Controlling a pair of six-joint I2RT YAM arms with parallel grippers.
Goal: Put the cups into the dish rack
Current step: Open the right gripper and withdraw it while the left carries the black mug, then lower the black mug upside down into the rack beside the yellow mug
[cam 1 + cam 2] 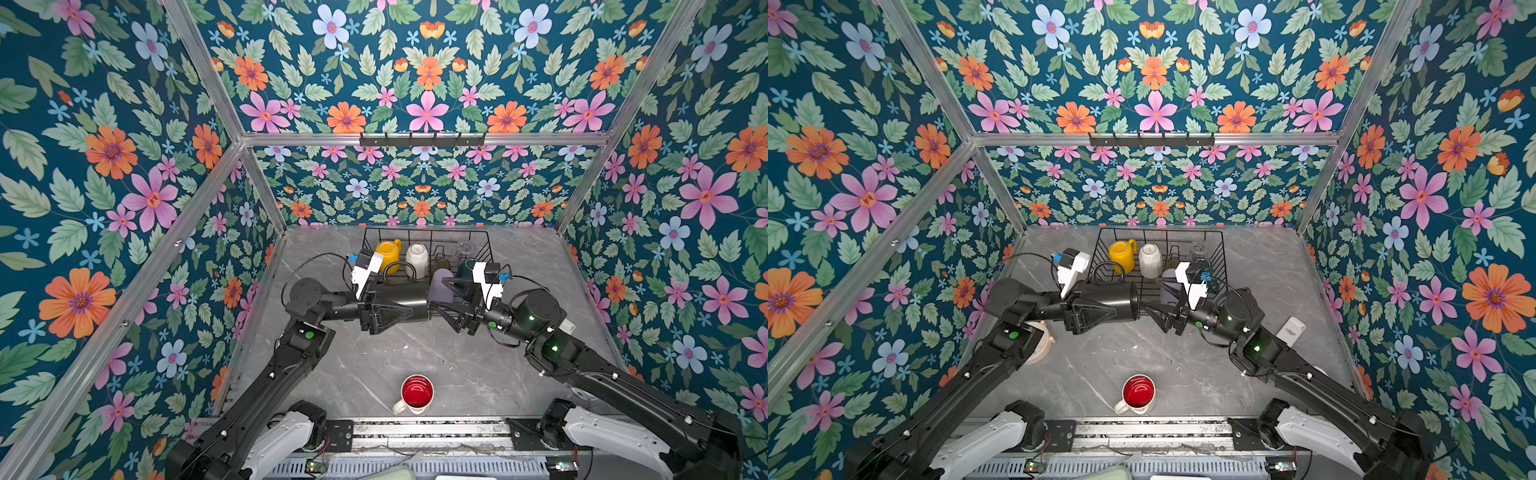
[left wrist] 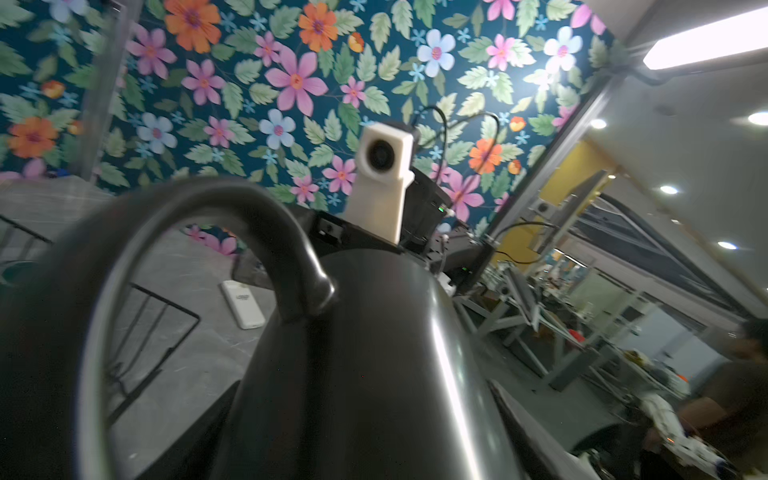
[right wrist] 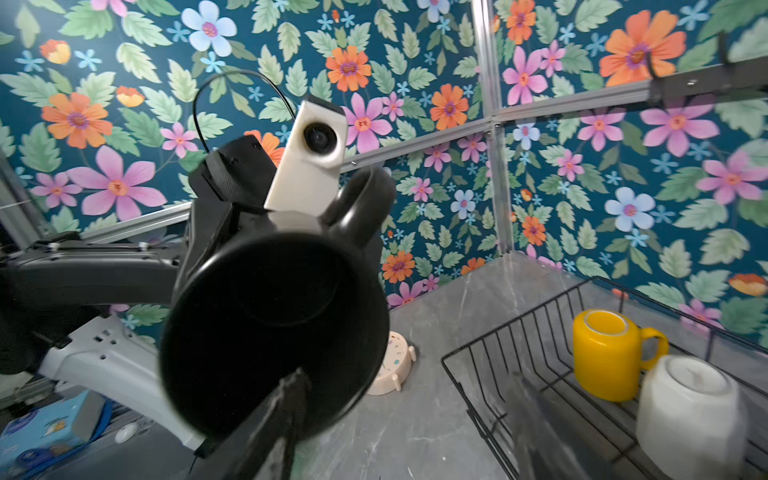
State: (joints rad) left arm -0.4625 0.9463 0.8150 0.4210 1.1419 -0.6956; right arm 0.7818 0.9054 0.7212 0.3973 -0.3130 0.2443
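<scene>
in both top views the left gripper (image 1: 409, 305) (image 1: 1117, 305) is clamped around the body of a glossy black mug (image 1: 405, 297) (image 1: 1113, 297). the mug lies on its side off the table, at the near side of the black wire dish rack (image 1: 424, 230) (image 1: 1163, 230). its handle loop points up and its mouth is turned toward the right gripper (image 1: 438, 293) (image 1: 1152, 293). that gripper's jaws are spread wide, tips just beside the mug's rim; whether they touch it i cannot tell. inside the rack stand a yellow mug (image 1: 388, 253), an upturned cream mug (image 1: 417, 257) and a lilac tumbler (image 1: 440, 286). a white red-lined mug (image 1: 417, 392) stands upright on the grey marble-look table (image 1: 374, 361), near the front edge, well apart from both grippers.

in the left wrist view the black mug (image 2: 374, 353) fills the lower frame, its handle arching close to the lens. beyond it sit rack wires (image 2: 166, 299) and a flat white slab (image 2: 243, 303) on the table.

in the right wrist view the black mug (image 3: 270, 328) faces the lens mouth-first. one dark finger (image 3: 286, 407) crosses in front of its lower rim, and the other, blurred, hangs over the dish rack (image 3: 519, 328), far from the first. a round cream clock (image 3: 390, 365) sits on the table behind the mug.
</scene>
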